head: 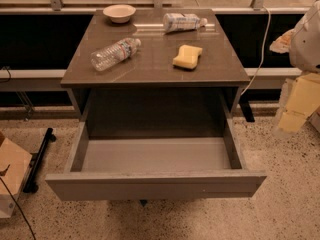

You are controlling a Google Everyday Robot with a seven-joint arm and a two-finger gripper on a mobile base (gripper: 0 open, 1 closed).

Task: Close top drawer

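The top drawer stands pulled out, with bare floor before its front edge. The gripper hangs off to the right, apart from the drawer; I cannot tell its grip.

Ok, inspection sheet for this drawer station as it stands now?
Surface: brown flat cabinet top, holding four items.
Job's things: wide grey top drawer, pulled out, nothing seen inside.
Clutter: beige round bowl; clear plastic bottle lying down; white-labelled plastic bottle lying down; yellow sponge.
Grippers: pale gripper at right edge, beside the cabinet, apart from the drawer.
Cables: white cable hanging right of the cabinet.
Surroundings: speckled floor; brown cardboard box lower left.
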